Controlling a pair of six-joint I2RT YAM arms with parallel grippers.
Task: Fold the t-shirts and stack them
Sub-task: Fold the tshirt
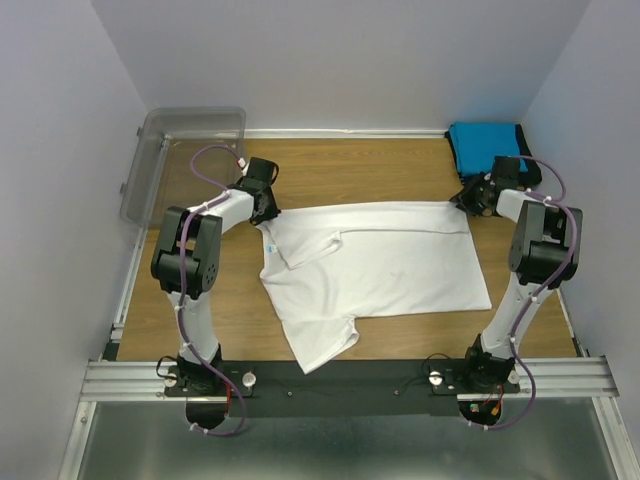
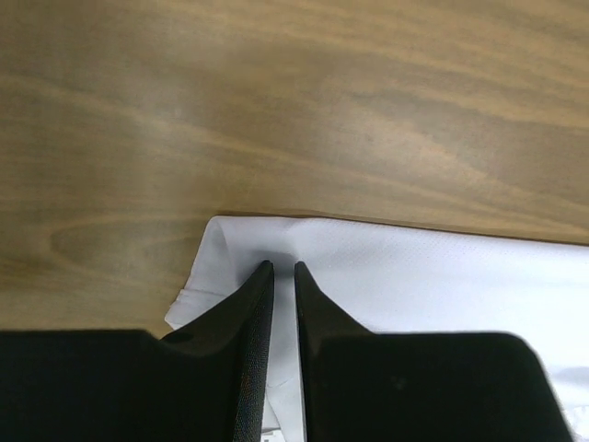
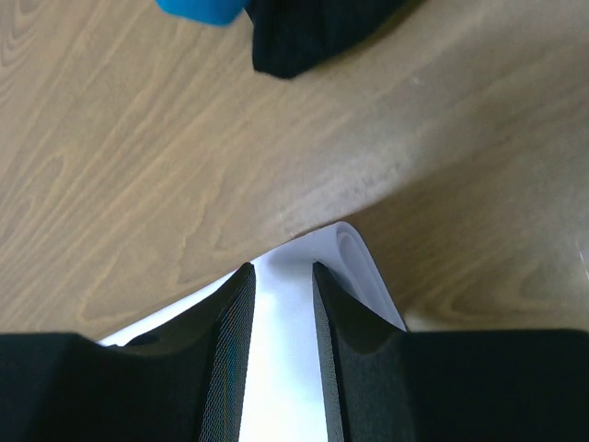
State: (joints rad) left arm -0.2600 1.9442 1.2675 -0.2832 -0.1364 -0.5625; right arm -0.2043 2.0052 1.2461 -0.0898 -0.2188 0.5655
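your left arm (image 1: 190,250) and right arm (image 1: 540,240) bend down to the white shirt's (image 1: 380,265) far corners
left claw (image 2: 283,265) nearly closed, can't tell if it holds cloth; right claw (image 3: 281,267) half open; shirt lies flat mid table (image 1: 400,170).

Lab booth: blank walls (image 1: 340,60), aluminium rail (image 1: 120,378)

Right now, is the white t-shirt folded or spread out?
Partly folded: the white t-shirt lies flat across the table, far side folded in over its body, near sleeve sticking out.
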